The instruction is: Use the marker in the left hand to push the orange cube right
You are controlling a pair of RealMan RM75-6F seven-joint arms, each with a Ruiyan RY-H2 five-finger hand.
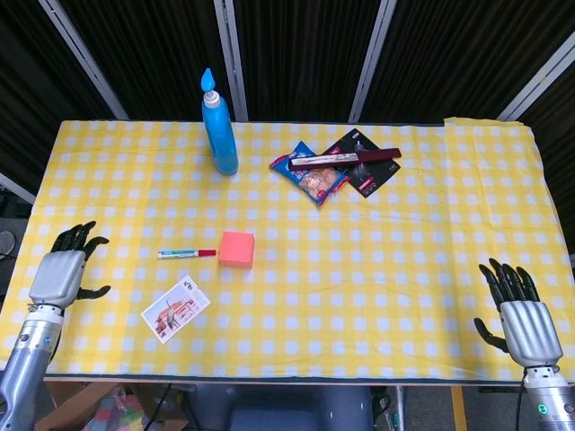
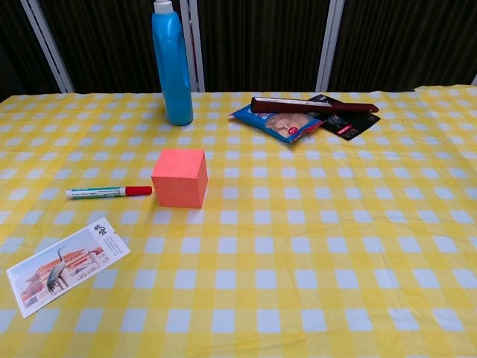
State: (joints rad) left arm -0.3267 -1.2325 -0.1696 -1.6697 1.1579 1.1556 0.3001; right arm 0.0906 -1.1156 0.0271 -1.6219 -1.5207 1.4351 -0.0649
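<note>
The orange cube (image 1: 237,249) (image 2: 179,177) sits left of the table's middle. A marker (image 1: 187,254) (image 2: 109,192) with a green-and-white barrel and a red cap lies flat just left of the cube, its cap almost touching it. My left hand (image 1: 61,274) hovers over the table's left edge, well left of the marker, fingers apart and holding nothing. My right hand (image 1: 520,312) is at the front right corner, fingers spread and empty. The chest view shows neither hand.
A tall blue bottle (image 1: 218,127) (image 2: 171,63) stands at the back left. Snack packets (image 1: 319,178) (image 2: 282,123) with a dark red stick (image 1: 345,159) across them lie at the back centre. A picture card (image 1: 175,308) (image 2: 65,266) lies near the front left.
</note>
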